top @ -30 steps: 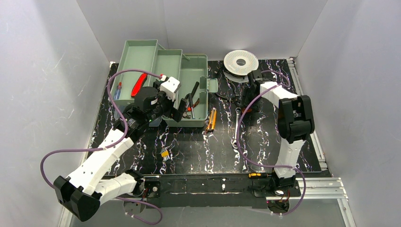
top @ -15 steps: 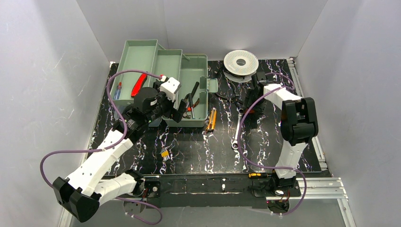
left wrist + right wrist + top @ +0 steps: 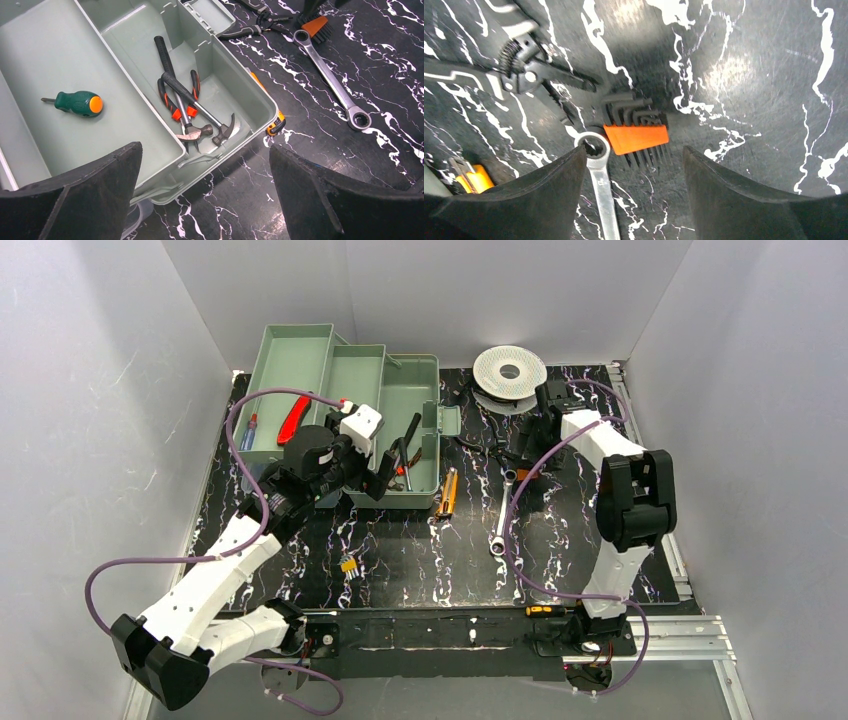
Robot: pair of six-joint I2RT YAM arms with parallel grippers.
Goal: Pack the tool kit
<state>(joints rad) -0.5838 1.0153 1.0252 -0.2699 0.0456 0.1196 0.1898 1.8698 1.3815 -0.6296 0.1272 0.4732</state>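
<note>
The right gripper [image 3: 633, 150] has edged toward the far side, jaws wide and empty, over the orange hex-key set [image 3: 636, 138] lying right of the open toolbox [image 3: 415, 390] at far left, probably its next pick; the left gripper [image 3: 205, 150] hovers wide too.

Left tool [image 3: 204, 165] and right tool [image 3: 634, 160], jaws spread.

Right hand [image 3: 634, 155] shifted back — above hex keys [image 3: 636, 138].
</note>
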